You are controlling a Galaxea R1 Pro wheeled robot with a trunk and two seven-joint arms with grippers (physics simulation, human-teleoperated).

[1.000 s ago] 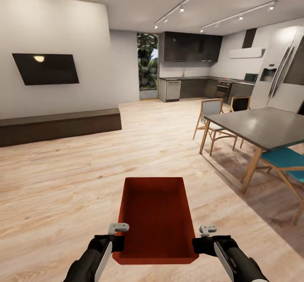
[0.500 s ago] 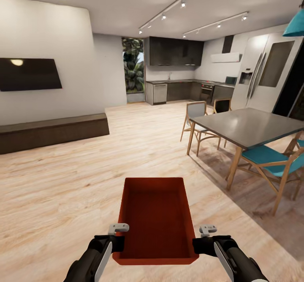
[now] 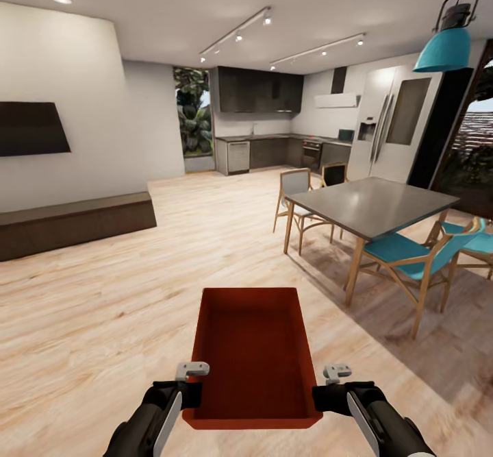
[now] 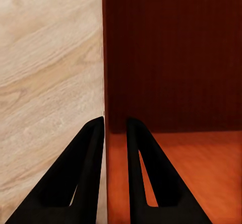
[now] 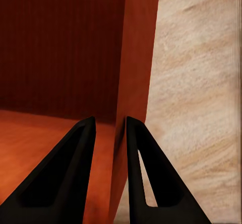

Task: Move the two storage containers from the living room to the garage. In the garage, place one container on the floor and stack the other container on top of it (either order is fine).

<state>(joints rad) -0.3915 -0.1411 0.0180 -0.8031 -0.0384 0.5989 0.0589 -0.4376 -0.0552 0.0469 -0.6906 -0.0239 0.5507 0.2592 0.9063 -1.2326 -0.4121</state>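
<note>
A: What is being shown in the head view?

B: One red bin (image 3: pixel 252 354) is being carried low in front of the robot, held clear above the plank floor (image 3: pixel 96 320). The left gripper (image 3: pixel 186 392) is being kept closed on the bin's left wall, and the right gripper (image 3: pixel 327 392) is being kept closed on its right wall.

A: Is the grip being confirmed by the wrist views?

B: Yes. In the left wrist view the two dark fingers (image 4: pixel 88 173) are being pressed on either side of the thin wall of the bin (image 4: pixel 171 58), one outside, one inside. The same is being seen at the right gripper (image 5: pixel 108 171), whose fingers are straddling the opposite wall of the bin (image 5: pixel 65 48).

A: What has changed over the last second?

B: The whole scene has been shifted leftward in the head view (a turn of the camera to the right, not a move of the furniture). The television (image 3: pixel 31 127) is being pushed toward the edge, while the table (image 3: pixel 373 205), a teal chair (image 3: pixel 404 255) and a teal lamp (image 3: pixel 446 46) are being brought further in. The bin and both arms are being held unchanged relative to the camera.

A: What is being implied for the task?

B: Transport is judged to be under way: wood flooring, not concrete, is being crossed, so the garage is not yet being reached. Nothing is being stacked yet.
</note>
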